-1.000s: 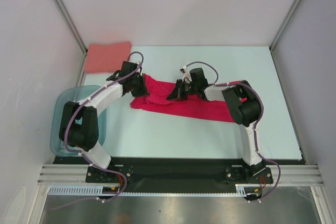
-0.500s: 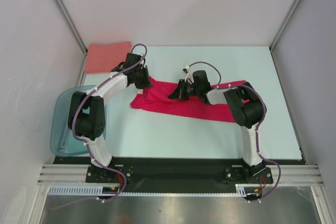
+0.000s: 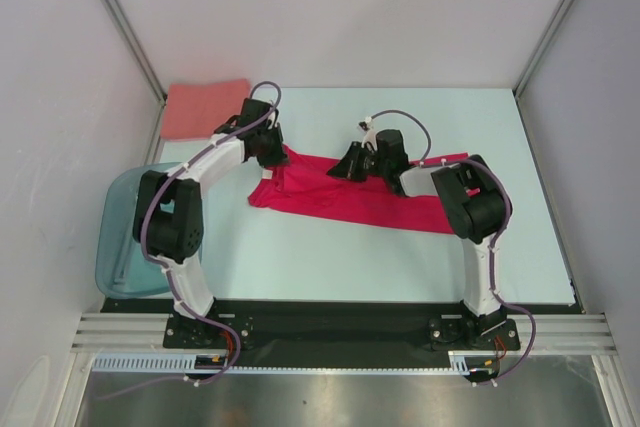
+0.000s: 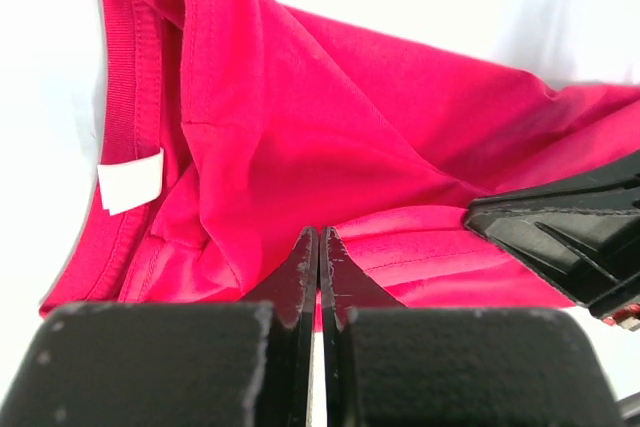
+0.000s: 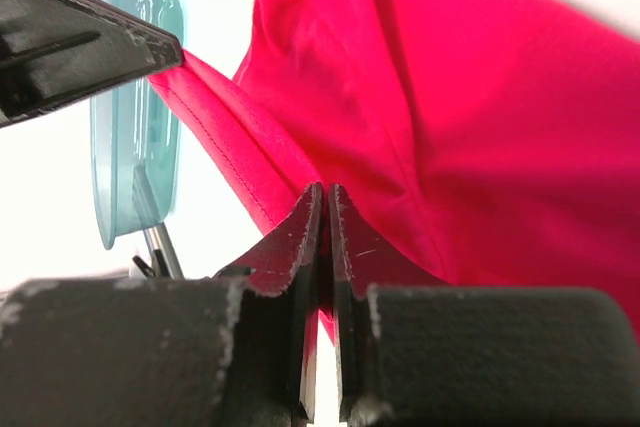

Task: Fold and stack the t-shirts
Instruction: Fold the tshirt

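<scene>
A pale blue-white table (image 3: 400, 247) sits inside a white-walled enclosure, seen from above. A bright crimson-red cloth t-shirt (image 3: 350, 202) lies stretched in a long band across the middle of the table, slanting from upper left to lower right. A paler salmon-pink cloth t-shirt (image 3: 200, 107) lies folded flat in the far left corner, apart from the red one. A translucent teal plastic tub (image 3: 115, 237) sits at the table's left edge, beside the left arm (image 3: 205, 172). That arm reaches to the red t-shirt's left end, where the left jaws are pressed together, pinching red cloth near the collar. The right arm (image 3: 465, 197) bends in over the shirt's middle; the right jaws are nearly together, pinching a hemmed edge of the same shirt. A small white label (image 4: 130, 185) shows inside the collar.
</scene>
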Robot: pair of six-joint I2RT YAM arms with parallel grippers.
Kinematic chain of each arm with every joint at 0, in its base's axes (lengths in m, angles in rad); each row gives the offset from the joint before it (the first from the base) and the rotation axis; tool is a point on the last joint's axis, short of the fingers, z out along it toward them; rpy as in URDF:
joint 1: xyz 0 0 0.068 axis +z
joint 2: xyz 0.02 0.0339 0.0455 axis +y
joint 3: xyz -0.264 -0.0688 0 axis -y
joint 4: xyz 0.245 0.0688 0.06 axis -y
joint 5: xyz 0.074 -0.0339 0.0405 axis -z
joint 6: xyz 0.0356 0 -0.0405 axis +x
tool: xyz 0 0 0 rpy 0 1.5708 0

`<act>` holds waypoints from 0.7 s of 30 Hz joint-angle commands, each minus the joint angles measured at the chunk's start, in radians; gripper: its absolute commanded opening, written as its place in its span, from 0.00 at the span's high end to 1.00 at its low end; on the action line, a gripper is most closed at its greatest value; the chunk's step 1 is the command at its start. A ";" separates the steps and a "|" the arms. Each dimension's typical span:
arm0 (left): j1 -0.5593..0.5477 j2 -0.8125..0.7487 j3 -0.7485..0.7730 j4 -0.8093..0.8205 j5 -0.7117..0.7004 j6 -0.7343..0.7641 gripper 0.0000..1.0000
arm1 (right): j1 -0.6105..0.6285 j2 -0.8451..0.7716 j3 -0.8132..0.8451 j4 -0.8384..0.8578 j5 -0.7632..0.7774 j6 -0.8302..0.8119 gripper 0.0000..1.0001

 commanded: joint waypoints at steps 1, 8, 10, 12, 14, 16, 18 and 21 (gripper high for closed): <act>0.006 0.035 0.052 -0.002 -0.035 -0.022 1.00 | -0.001 0.034 0.041 0.061 0.025 -0.002 0.92; 0.007 0.101 0.123 -0.039 -0.102 -0.011 1.00 | 0.002 0.068 0.085 0.039 0.034 -0.014 0.85; 0.006 0.124 0.160 -0.067 -0.124 0.000 0.96 | 0.000 0.066 0.090 0.029 0.054 -0.026 0.79; 0.004 0.160 0.212 -0.091 -0.147 0.020 0.82 | -0.004 0.053 0.117 -0.032 0.071 -0.078 0.71; 0.004 0.174 0.282 -0.181 -0.275 0.031 0.67 | -0.012 0.024 0.148 -0.167 0.103 -0.126 0.61; 0.000 0.119 0.275 -0.203 -0.330 0.044 0.54 | -0.027 -0.043 0.173 -0.340 0.163 -0.216 0.56; -0.002 0.056 0.212 -0.202 -0.374 0.032 0.38 | -0.032 -0.088 0.228 -0.474 0.259 -0.281 0.45; -0.002 -0.058 0.102 -0.174 -0.288 0.011 0.36 | -0.059 -0.194 0.237 -0.675 0.354 -0.361 0.41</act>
